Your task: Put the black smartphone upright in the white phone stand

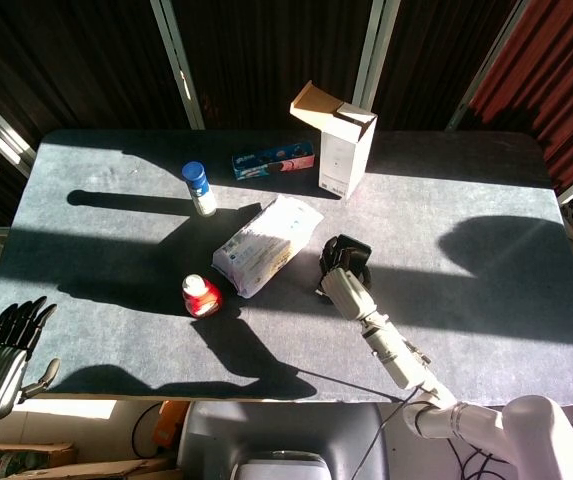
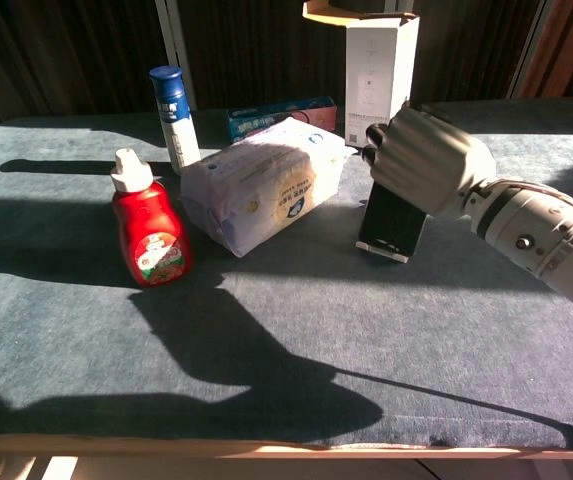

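The black smartphone (image 2: 391,222) stands nearly upright on the table, right of centre, its lower edge in the lip of the white phone stand (image 2: 382,253). The phone hides most of the stand. My right hand (image 2: 421,160) grips the phone's top edge from the front and right, with the fingers curled over it. From the head view the right hand (image 1: 343,287) covers the stand, and only the dark top of the phone (image 1: 353,249) shows past it. My left hand (image 1: 6,345) hangs off the table's front left corner, fingers apart and holding nothing.
A white wipes pack (image 2: 266,185) lies just left of the phone. Further left stand a red sauce bottle (image 2: 149,235) and a blue-capped bottle (image 2: 174,118). An open white carton (image 2: 381,65) and a blue snack box (image 2: 281,115) sit behind.
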Tool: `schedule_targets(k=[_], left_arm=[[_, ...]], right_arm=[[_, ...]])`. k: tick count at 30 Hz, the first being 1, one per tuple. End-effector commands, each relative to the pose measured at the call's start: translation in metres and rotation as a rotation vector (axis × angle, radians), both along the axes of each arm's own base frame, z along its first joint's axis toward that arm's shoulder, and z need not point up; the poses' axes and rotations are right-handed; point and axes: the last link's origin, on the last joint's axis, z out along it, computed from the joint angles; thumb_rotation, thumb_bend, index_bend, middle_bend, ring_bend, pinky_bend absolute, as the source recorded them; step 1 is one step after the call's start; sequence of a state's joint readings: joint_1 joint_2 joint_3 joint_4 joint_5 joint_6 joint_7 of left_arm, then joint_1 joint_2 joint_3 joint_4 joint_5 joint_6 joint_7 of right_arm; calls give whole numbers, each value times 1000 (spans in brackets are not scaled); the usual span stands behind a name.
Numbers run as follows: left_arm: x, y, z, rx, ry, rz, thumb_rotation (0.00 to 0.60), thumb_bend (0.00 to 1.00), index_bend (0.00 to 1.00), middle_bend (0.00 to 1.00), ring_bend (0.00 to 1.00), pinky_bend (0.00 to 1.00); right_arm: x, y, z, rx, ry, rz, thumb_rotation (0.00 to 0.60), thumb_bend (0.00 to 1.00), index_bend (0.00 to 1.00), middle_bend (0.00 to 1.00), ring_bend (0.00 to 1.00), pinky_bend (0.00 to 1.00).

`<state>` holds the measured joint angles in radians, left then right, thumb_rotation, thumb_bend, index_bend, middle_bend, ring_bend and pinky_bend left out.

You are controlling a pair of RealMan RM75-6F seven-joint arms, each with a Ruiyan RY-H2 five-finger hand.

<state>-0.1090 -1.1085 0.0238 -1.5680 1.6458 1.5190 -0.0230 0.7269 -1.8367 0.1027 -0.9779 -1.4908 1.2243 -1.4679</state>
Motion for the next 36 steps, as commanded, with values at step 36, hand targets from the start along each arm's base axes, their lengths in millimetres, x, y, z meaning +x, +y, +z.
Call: schedule_targets(k=[36], left_arm=[[0,-3,0,-8,-3,-7,600,369,0,0,0,3]], right_arm=[[-2,-3,-8,-22,20,-21,600,360,938,651,613,707]])
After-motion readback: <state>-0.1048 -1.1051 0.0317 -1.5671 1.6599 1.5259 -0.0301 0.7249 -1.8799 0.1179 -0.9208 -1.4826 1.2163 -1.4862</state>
